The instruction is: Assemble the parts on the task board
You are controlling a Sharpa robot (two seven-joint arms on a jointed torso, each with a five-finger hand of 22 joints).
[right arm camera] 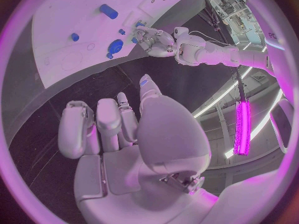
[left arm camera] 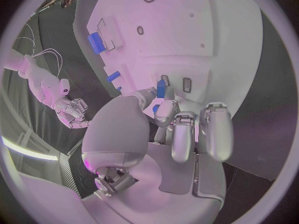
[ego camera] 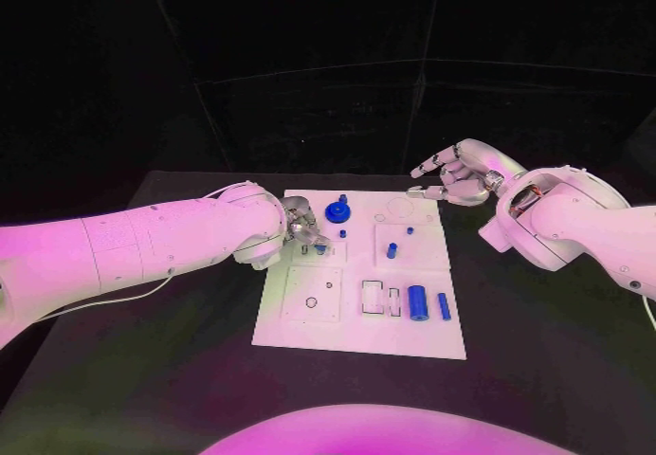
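The white task board [ego camera: 318, 327] lies in the middle of the black table. My left hand [ego camera: 303, 229] hovers low over its left part and pinches a small blue peg [left arm camera: 161, 88] between thumb and a finger, right beside two small slots [left arm camera: 186, 84]. A round blue part [ego camera: 337, 210] stands just beyond that hand. A short blue peg [ego camera: 391, 250] stands mid-board, and two blue cylinders [ego camera: 417, 302] lie side by side on the board's right part. My right hand [ego camera: 458, 172] is raised past the board's far right corner, fingers apart and holding nothing.
The board carries several cut-outs, among them a rectangular one [ego camera: 372, 297] beside the cylinders and a small hole [ego camera: 312, 302]. Black table [ego camera: 547, 360] surrounds the board on all sides. In the right wrist view the left hand [right arm camera: 156, 40] sits at the board's edge [right arm camera: 59, 69].
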